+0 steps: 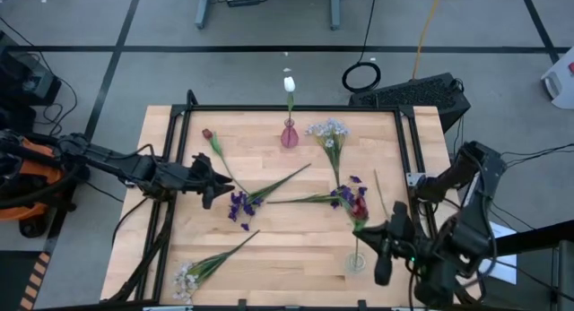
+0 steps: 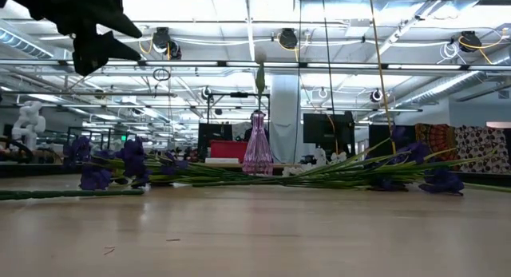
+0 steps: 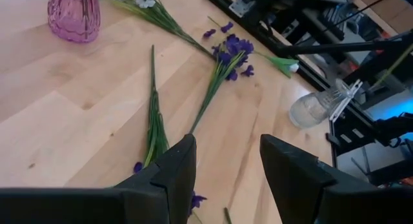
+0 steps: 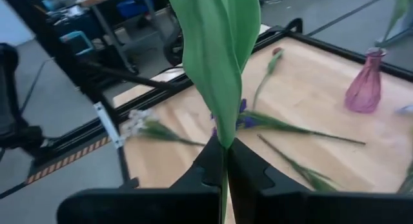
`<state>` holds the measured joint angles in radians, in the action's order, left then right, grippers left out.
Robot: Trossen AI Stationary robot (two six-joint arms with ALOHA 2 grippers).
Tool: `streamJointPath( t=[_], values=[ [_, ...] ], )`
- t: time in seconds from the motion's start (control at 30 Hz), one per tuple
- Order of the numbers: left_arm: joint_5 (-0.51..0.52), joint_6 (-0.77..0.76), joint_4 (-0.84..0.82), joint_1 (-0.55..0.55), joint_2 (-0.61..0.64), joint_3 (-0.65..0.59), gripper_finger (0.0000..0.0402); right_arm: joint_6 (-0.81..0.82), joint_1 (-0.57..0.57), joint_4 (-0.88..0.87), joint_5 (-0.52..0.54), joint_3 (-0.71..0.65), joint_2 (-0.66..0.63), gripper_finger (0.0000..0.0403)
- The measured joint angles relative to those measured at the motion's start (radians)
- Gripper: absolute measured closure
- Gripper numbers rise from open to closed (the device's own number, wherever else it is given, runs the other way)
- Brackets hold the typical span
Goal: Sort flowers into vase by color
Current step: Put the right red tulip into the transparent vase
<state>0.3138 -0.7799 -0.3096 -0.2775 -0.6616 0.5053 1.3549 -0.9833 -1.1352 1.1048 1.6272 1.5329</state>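
Right hand [image 4: 224,161] clamped on a red tulip [image 1: 360,208] stem above the clear vase [image 1: 356,260], left hand [image 3: 226,166] part open, empty over purple flowers [image 1: 239,204] on the table [image 1: 296,248]; stems light, floppy, grip mid-stem.

Pink vase [image 1: 289,134], white tulip [image 1: 289,83], purple blossoms [image 1: 239,205], pale wooden table [image 1: 296,239].

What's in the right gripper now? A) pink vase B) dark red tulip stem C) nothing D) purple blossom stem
B: the right gripper is shut on a green stem with a broad leaf, and the high view shows the dark red tulip standing over the clear vase by that arm.
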Motion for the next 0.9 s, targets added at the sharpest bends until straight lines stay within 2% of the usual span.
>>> streamJointPath(
  t=[0.2,0.47,0.57,0.9],
  values=[
    [-0.02,-0.025,0.004,0.0,-0.036,0.0,0.0224,0.055,-0.036,-0.047,0.002,0.0,0.046,0.0402],
    [-0.025,-0.027,0.017,0.0,-0.091,0.0,0.0224,0.356,-0.067,-0.328,0.03,0.0,0.123,0.0402],
    [-0.026,-0.036,0.018,0.0,-0.111,0.0,0.0224,0.444,-0.077,-0.382,0.034,0.0,0.145,0.0402],
    [-0.026,-0.052,0.028,0.0,-0.138,0.0,0.0224,0.501,-0.079,-0.395,0.057,0.0,0.243,0.0402]
  ],
)
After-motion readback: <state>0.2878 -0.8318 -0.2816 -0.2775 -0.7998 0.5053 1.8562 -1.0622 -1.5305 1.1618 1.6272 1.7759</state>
